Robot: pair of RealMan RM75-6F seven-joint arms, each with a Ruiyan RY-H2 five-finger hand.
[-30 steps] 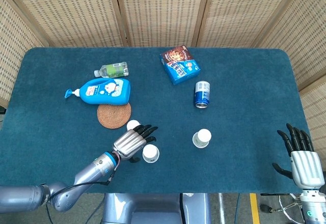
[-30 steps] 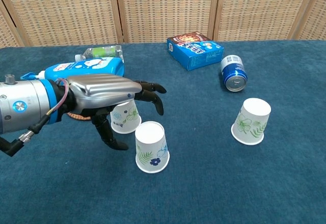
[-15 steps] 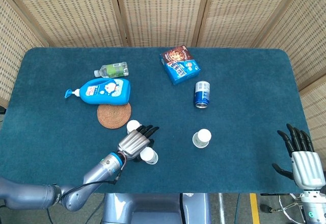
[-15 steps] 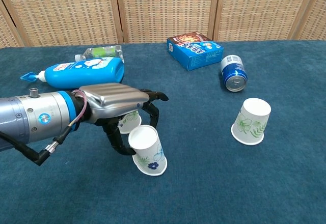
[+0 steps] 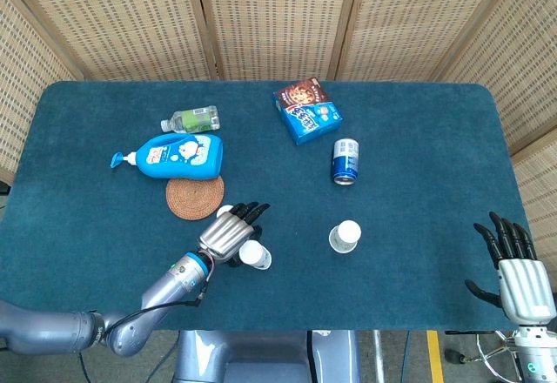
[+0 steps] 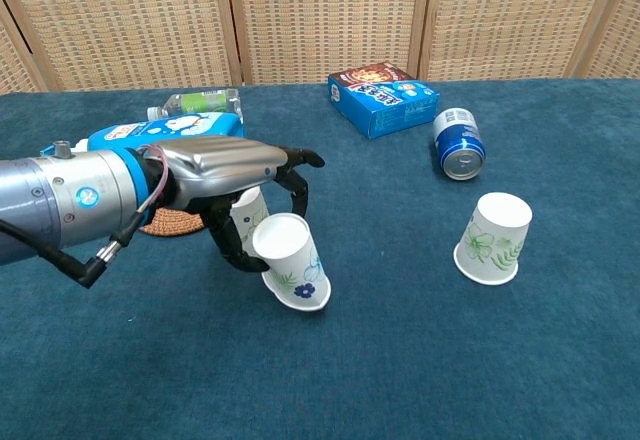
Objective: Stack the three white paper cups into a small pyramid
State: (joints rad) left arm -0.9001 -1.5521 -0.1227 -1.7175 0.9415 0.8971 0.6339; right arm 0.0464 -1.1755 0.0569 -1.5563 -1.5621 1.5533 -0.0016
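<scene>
- My left hand grips a white paper cup with blue flowers; the cup is upside down, tilted a little, above the blue bench.
- A second cup stands just behind my hand, partly hidden.
- The third cup stands upside down, well off to the right, near the blue can.
- My right hand holds nothing, fingers apart, off the bench edge.

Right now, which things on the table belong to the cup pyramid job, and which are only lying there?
For the job:
- tilted cup held by the left hand
- cup behind the hand
- cup on the right

Lying about:
- lotion bottle
- water bottle
- woven coaster
- blue box
- can
</scene>
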